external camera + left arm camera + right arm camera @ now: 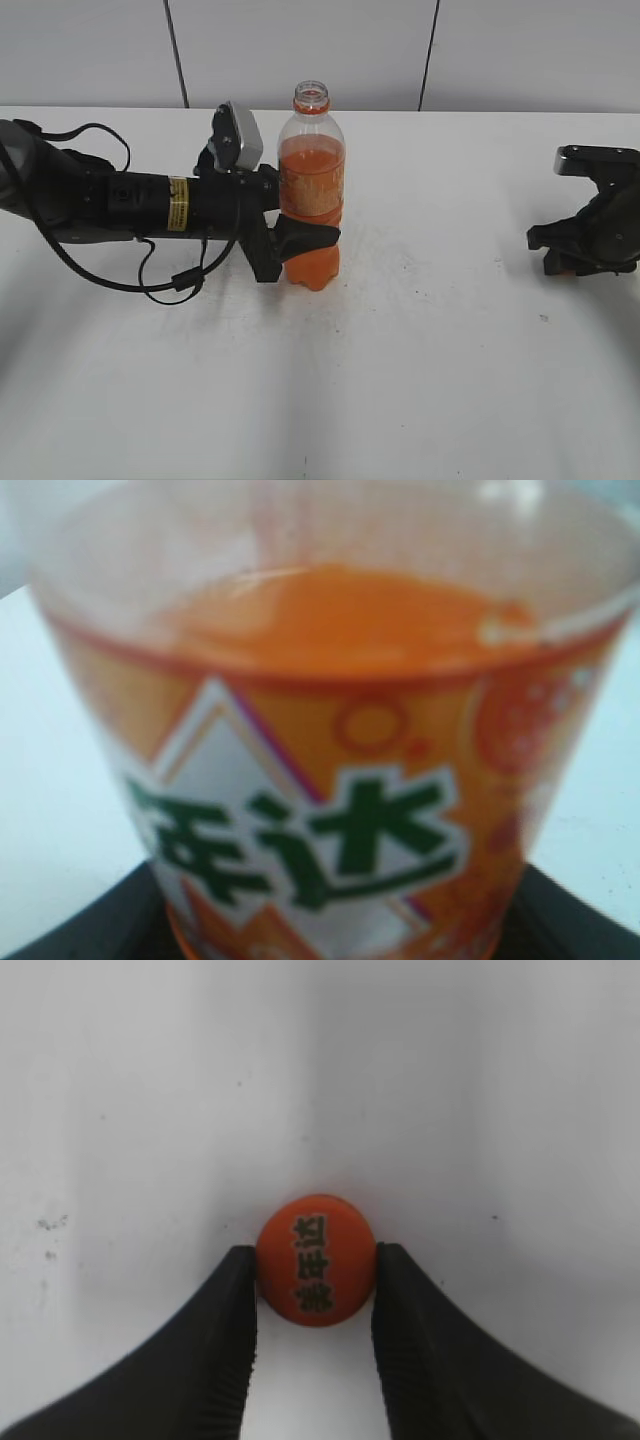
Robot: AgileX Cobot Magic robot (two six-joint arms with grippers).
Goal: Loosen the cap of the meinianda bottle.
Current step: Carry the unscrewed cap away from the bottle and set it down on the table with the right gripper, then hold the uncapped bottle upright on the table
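seeing the meinianda bottle [311, 185] upright on the table [420, 360], about midway back and a bit left of centre. orange liquid fills it to roughly the shoulder, clear plastic above that. mouth is open, only the orange neck ring on top. label band round the middle; in my left wrist view the label [300, 840] fills the frame, green characters on a white patch, liquid line just above it.

the cap [316, 1259] is off the bottle. right wrist view has it pinched between the two black fingers [215, 1350], printed top facing the camera, white table behind it.

left gripper [300, 240] is clamped on the bottle's lower body, just under the label, one dark finger wrapped across the front. left arm [120, 205] lies near horizontal, coming in from the left edge, low over the table, its cable [150, 280] looping down onto the surface.

right gripper [590, 245] sits low by the right edge of the table, well apart from the bottle, partly cut off by the frame. closed on the cap per the wrist view; can't make out the cap from the exterior view.

open table between bottle and right gripper, and the whole near half in front of both arms. bottle stands about mid-table, wall panels well behind it.
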